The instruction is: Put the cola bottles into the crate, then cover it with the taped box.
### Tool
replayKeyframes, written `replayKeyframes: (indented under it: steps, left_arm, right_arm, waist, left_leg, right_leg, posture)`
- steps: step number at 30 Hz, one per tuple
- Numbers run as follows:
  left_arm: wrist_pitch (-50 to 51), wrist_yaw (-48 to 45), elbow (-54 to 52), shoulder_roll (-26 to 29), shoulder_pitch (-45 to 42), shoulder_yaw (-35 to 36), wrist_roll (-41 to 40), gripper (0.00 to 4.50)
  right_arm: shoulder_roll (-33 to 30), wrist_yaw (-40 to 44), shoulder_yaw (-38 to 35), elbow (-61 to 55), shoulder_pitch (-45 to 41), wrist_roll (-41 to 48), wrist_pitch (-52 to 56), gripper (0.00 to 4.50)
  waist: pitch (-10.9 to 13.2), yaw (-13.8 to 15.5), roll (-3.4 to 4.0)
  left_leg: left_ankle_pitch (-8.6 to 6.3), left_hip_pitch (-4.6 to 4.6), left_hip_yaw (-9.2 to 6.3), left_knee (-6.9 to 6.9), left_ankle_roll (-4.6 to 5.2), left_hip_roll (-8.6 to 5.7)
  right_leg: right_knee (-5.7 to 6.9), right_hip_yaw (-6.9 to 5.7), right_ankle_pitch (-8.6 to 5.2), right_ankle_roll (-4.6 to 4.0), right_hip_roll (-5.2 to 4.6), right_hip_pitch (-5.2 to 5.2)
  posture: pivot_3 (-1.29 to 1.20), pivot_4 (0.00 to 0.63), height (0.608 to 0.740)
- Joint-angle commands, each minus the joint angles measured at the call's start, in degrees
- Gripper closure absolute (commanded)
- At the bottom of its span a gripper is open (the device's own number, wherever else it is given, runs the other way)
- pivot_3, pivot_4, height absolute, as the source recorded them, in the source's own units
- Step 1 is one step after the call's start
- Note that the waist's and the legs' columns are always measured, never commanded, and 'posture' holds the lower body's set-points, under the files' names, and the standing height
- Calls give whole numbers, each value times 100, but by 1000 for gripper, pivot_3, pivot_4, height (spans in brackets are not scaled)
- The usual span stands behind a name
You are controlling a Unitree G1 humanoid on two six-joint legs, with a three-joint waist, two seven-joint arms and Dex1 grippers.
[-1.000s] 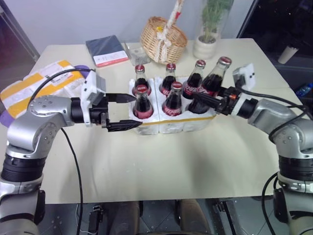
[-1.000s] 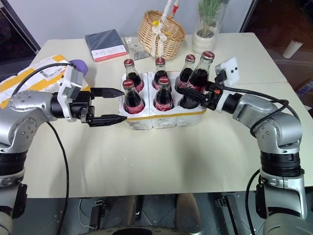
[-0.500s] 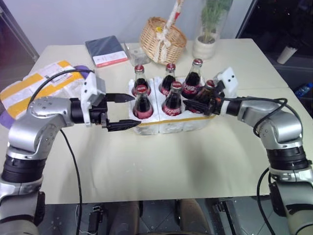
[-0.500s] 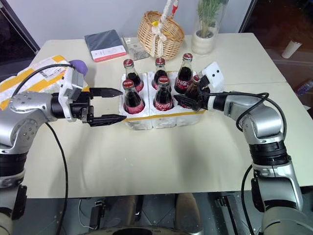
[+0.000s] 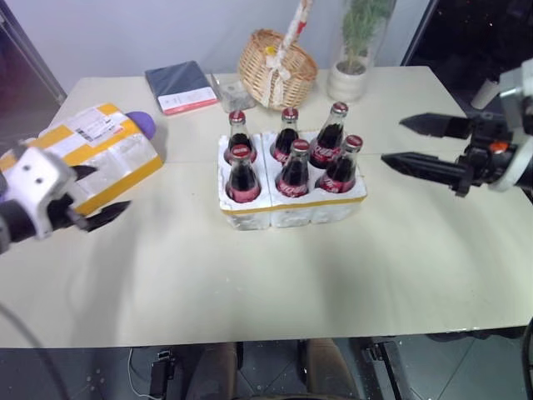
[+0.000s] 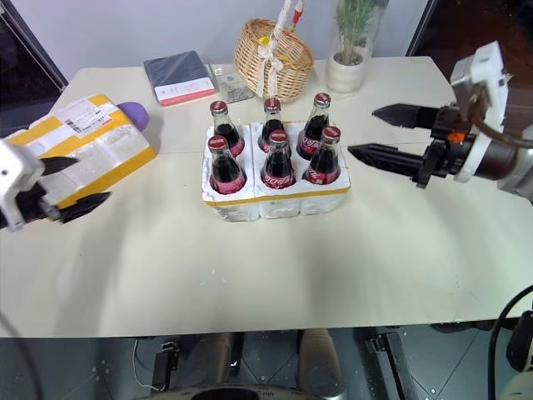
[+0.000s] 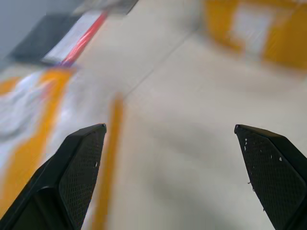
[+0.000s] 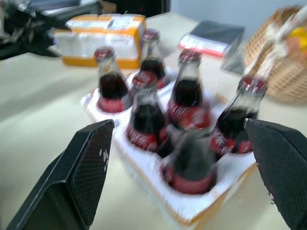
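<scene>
A pale cream table (image 6: pixel 250 275) carries everything I have to work with, its near half bare. At about nine o'clock from the table's middle hangs my left gripper (image 6: pixel 71 185), jaws spread wide with nothing between them. At about three o'clock my right gripper (image 6: pixel 387 133) hovers beside the crate (image 6: pixel 275 200), its two black fingers parted and holding nothing, their tips aimed at the bottles but well apart from them.

In the centre sits the crate, all six wells filled: the cola bottles (image 6: pixel 271 152) stand upright in two rows of three, red caps up. I judge the loading done, so what is left is the cover.

The taped box (image 6: pixel 96 154) lies at ten o'clock from the crate, near the table's left edge, touching nothing of the crate. Its long axis runs slantwise, from the near-left corner up toward the far right, the shipping label on the top face. My left gripper is just beside its near end, far closer than my right, which has the whole crate between itself and the box. The box looks too wide for one jaw span, so I expect both arms will be needed.

Farther back, around twelve o'clock, stand a wicker basket (image 6: pixel 273 52), a dark notebook (image 6: pixel 178 75) and a potted plant (image 6: pixel 354 50).
</scene>
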Motion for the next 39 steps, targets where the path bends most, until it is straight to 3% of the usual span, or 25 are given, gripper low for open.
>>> replayKeyframes:
  steps: [1,6,8,12,19,28,31,36,39]
  left_arm:
    - [-1137,650,1057,233,284,267,1081,0]
    - [-2453,1845,2868,523,-149,-767,2376,0]
    - [-2956,2478,3735,604,-700,-1506,3064,0]
    - [-3356,3211,5175,438,-1884,-2505,3705,0]
    - [-3639,4085,7059,13,-3528,-3567,4266,0]
    - [-3452,4677,7999,-353,-4375,-3998,4287,0]
    - [-3387,4710,8112,-409,-4507,-4039,4263,794]
    - [-3387,4758,8164,-433,-4585,-4093,4262,3283]
    - [-3370,4858,8152,-408,-4623,-4107,4271,4132]
  right_arm:
    - [-101,162,-121,51,11,39,-161,57]
    - [-64,249,-20,-80,41,61,-293,57]
    - [-92,271,-84,-139,76,143,-274,57]
    - [-184,231,-272,-200,192,190,-240,57]
    - [-348,-63,-728,-398,471,252,-63,57]
    - [-407,-367,-1440,-680,1013,427,148,57]
    - [-412,-464,-1528,-695,1091,432,150,0]
    - [-441,-512,-1612,-589,1186,370,79,0]
    - [-448,-480,-1673,-531,1302,422,152,0]
  waist:
    - [0,6,1]
    - [0,61,0]
    - [-1,72,-2]
    - [-3,40,-7]
    - [-6,33,-11]
    - [-10,36,-18]
    - [-12,36,-21]
    - [-14,43,-20]
    - [-15,47,-20]
  left_leg:
    - [0,0,2,1,0,0]
    - [0,-3,0,1,-1,-1]
    - [0,-6,0,1,-1,-2]
    - [0,-5,-1,1,-1,-3]
    - [0,-3,-3,2,0,-3]
    - [0,-1,-3,4,-1,-4]
    - [0,-1,-2,7,-1,-4]
    - [0,-1,-3,7,-1,-4]
    - [0,0,-3,7,-1,-4]
  right_leg:
    - [-1,0,1,-3,-1,-1]
    - [-3,-1,2,-2,-3,-2]
    - [-3,-1,3,0,-4,-3]
    - [3,-2,16,25,-3,-4]
    - [21,-6,18,28,-2,-8]
    - [23,-5,18,29,-3,-4]
    - [23,-5,18,30,-3,-3]
    - [23,-5,19,30,-3,-3]
    - [23,-5,19,30,-3,-1]
  posture:
    - [0,150,740]
    - [0,150,740]
    - [0,150,740]
    - [0,150,740]
    - [0,150,740]
    - [0,150,740]
    - [0,150,740]
    - [0,150,740]
    - [0,150,740]
